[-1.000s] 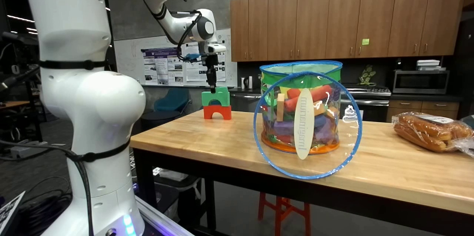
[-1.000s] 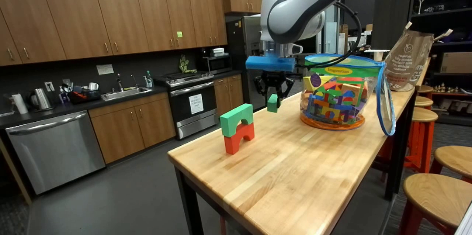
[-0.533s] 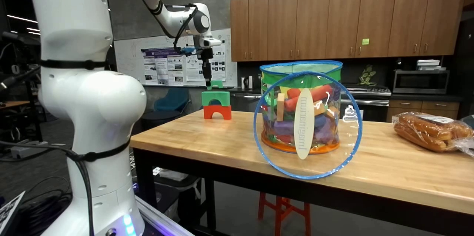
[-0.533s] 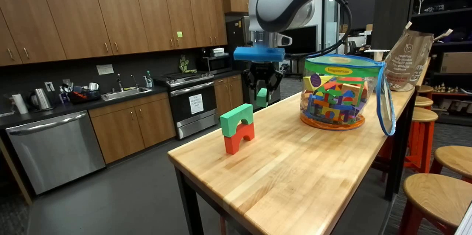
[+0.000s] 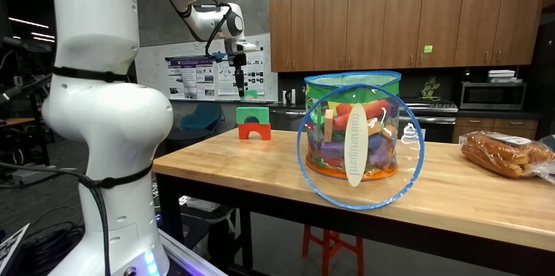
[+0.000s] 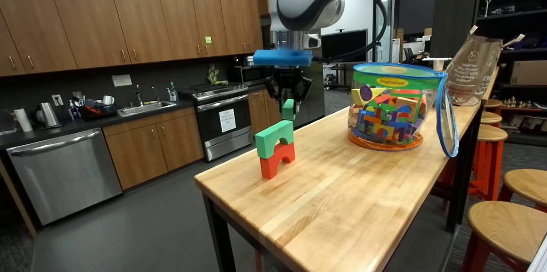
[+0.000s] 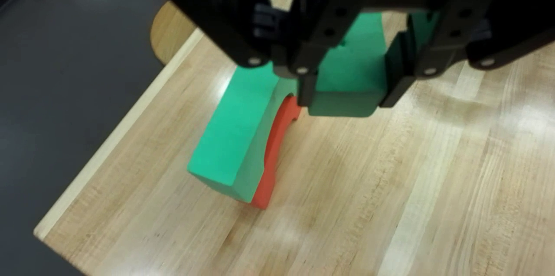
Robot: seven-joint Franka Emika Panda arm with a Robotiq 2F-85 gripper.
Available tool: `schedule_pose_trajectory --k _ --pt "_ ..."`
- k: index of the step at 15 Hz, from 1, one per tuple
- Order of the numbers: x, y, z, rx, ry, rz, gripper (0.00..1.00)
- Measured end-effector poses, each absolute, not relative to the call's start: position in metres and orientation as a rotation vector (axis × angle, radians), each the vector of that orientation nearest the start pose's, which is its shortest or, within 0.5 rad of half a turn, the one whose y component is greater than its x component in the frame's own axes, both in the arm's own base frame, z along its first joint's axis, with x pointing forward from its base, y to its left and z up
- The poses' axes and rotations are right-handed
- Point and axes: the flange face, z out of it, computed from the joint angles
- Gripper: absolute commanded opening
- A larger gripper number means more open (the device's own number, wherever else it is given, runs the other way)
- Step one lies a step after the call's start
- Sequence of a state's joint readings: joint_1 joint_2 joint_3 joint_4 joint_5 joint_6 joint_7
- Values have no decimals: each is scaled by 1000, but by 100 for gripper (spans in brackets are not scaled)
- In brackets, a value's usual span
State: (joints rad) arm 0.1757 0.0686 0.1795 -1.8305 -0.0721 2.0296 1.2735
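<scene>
**Green block (image 7: 349,68) hanging midair**

The gripper (image 7: 349,89) is clenching it above the table (image 6: 342,186), near a green arch (image 6: 265,146) sitting on a red arch (image 6: 268,167). A low sideways swing would be risking toppling both; they are standing near the table's edge, wider room lying toward the tub (image 6: 365,77).

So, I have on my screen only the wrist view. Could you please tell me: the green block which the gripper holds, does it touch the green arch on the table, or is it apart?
Observer: Apart. In an exterior view, background shows between the lower edge of the held block and the top of the green arch.
Operator: Thank you. Does also some other thing stand on this table, outside of my picture?
Observer: Yes. In both exterior views, a clear tub of colored blocks stands on the table.
</scene>
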Motion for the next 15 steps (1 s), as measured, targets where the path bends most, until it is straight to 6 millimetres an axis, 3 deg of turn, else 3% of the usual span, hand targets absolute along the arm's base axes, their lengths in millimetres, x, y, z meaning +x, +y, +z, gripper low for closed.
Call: schedule_pose_trajectory --k 4,9,15 --pt "574 217 505 -2804 1314 -178 15" --pt "593 236 494 -2793 1354 -133 15" --pt "615 241 489 -2724 1420 -99 15"
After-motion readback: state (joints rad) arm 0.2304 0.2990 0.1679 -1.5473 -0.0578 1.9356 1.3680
